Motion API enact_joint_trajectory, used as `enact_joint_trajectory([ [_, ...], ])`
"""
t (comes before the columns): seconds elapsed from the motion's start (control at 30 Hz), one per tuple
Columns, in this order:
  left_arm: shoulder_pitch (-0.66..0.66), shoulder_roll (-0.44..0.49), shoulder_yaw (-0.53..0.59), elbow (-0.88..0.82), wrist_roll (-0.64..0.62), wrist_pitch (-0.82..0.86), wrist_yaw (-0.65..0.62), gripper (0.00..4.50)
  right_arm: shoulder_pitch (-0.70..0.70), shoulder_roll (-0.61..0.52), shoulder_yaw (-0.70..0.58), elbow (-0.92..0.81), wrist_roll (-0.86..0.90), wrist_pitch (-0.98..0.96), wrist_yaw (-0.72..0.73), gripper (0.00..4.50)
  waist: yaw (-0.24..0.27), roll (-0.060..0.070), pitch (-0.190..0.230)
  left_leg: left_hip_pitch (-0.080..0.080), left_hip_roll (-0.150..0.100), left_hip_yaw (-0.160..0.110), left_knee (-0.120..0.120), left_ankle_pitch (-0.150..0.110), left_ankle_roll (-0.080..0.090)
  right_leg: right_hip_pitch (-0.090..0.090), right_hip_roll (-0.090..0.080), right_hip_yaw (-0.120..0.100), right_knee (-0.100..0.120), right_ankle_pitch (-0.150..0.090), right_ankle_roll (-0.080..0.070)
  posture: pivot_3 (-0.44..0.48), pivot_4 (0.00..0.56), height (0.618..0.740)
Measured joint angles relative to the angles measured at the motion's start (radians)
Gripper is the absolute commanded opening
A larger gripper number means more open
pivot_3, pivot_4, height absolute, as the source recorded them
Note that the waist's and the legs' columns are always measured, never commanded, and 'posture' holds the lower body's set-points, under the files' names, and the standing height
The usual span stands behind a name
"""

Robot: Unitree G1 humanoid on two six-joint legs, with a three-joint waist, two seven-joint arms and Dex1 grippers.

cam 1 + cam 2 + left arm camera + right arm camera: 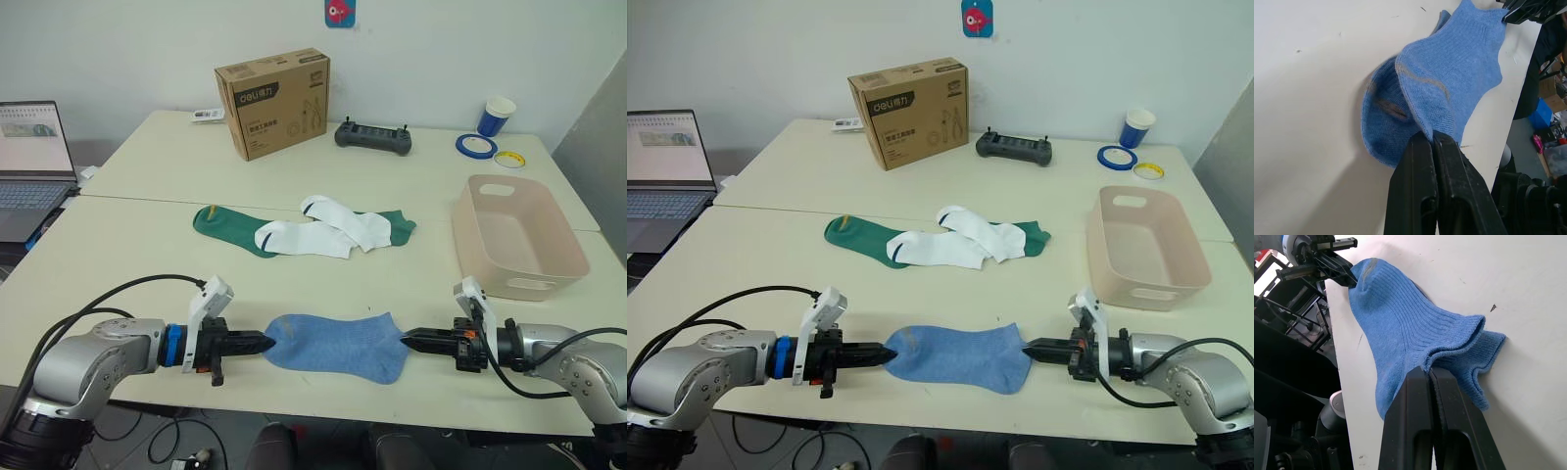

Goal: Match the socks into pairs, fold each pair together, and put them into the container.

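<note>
— So where is the blue pair (338, 345)?
— Near edge of the desk (147, 206), stretched between both tools: left tool (266, 342) clamped on one end, right tool (407, 340) clamped on the other.
— And the container (517, 235)?
— Far right, with white socks (323, 231) and green socks (227, 225) mid-desk.

- Even, bright indoor light falls from above; the table (147, 264) shows no glare.
- Shadows are soft and short, tight under the blue socks (338, 345) and the box (274, 103).
- Wrist views: near fingers (1415, 196) look soft.
</note>
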State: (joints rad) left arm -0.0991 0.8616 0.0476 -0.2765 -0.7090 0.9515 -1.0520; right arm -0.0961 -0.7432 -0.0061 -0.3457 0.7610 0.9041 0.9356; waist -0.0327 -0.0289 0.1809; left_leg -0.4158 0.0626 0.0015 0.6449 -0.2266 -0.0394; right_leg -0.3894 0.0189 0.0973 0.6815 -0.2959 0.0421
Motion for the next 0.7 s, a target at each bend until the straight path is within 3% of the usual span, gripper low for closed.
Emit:
enact_joint_trajectory([
  [0.63, -0.012, -0.001, -0.015, 0.029, 0.049, -0.038, 0.010, 0.02, 0.000, 0.006, 0.029, 0.000, -0.036, -0.007, 0.000, 0.00, 0.000, 0.000, 0.000, 0.000, 0.000, 0.000, 0.000, 0.000, 0.000, 0.000, 0.000, 0.000, 0.000, 0.000, 0.000, 0.000, 0.150, 0.740],
  [0.7, -0.011, -0.001, -0.016, 0.029, 0.049, -0.045, 0.001, 0.42, 0.000, 0.008, 0.029, 0.000, -0.037, -0.011, 0.000, 0.23, 0.000, 0.000, 0.000, 0.000, 0.000, 0.000, 0.000, 0.000, 0.000, 0.000, 0.000, 0.000, 0.000, 0.000, 0.000, 0.000, 0.150, 0.740],
])
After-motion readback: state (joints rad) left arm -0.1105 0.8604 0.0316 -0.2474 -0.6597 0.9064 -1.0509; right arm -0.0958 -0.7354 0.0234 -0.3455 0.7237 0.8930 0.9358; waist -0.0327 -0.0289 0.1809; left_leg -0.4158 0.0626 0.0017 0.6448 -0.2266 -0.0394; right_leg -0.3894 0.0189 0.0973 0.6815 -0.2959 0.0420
